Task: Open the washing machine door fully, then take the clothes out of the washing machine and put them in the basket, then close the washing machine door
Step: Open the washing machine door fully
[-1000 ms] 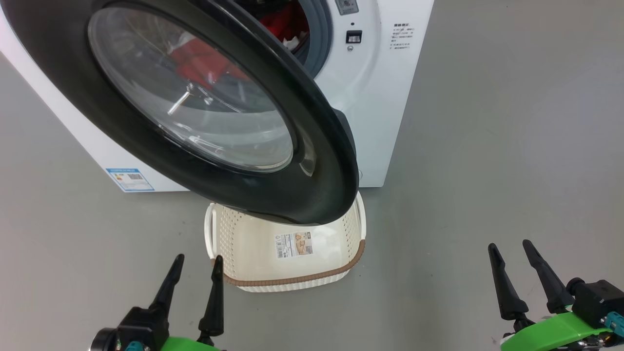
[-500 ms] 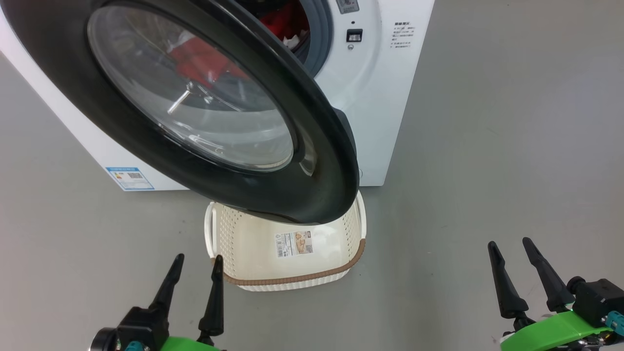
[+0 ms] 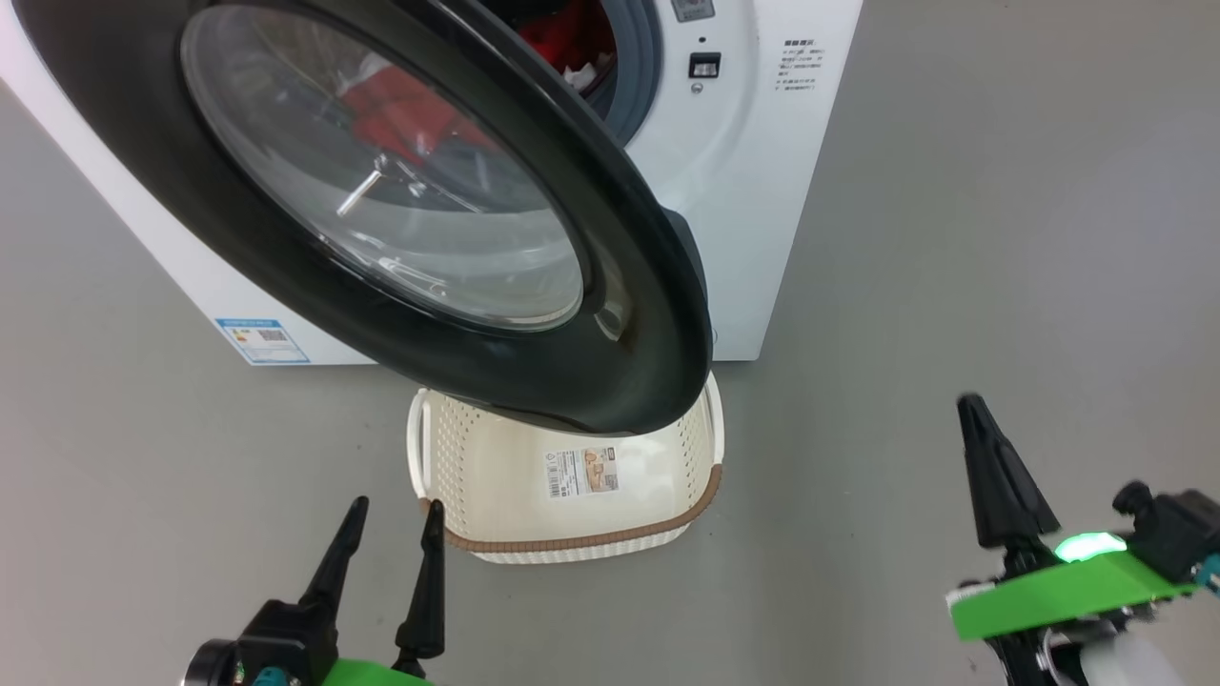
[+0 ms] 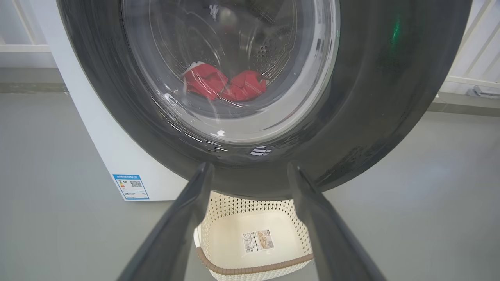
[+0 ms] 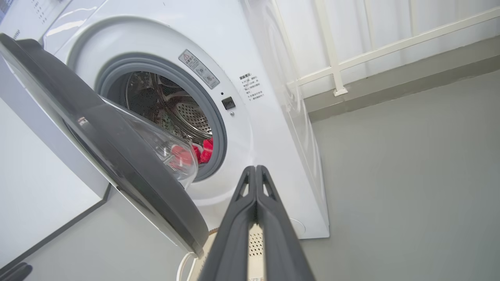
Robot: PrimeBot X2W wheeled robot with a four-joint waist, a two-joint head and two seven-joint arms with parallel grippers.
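The washing machine door [image 3: 658, 324], a black rim around a clear glass bowl, stands partly open and hangs over the basket [image 3: 572, 548]. Red clothes [image 3: 562, 38] lie in the drum of the white washing machine [image 3: 762, 191] and show through the glass [image 4: 226, 84]. My left gripper [image 3: 397, 503] is open at the basket's near left corner, empty and pointing at the door's lower rim [image 4: 390, 97]. My right gripper [image 3: 972, 405] is shut on nothing, over the floor to the right of the basket. In the right wrist view its joined fingertips [image 5: 256, 168] point toward the machine's front, right of the drum opening.
Bare grey floor [image 3: 1001, 238] spreads to the right of the machine. A blue label sticker [image 3: 262, 340] sits low on the machine's front. A white railing [image 5: 336, 58] runs along the wall behind it. The basket holds a paper label [image 3: 581, 472] on its bottom.
My right gripper has shut and risen, with its wrist turned. The head camera has shifted slightly. The left gripper, door and basket have stayed put.
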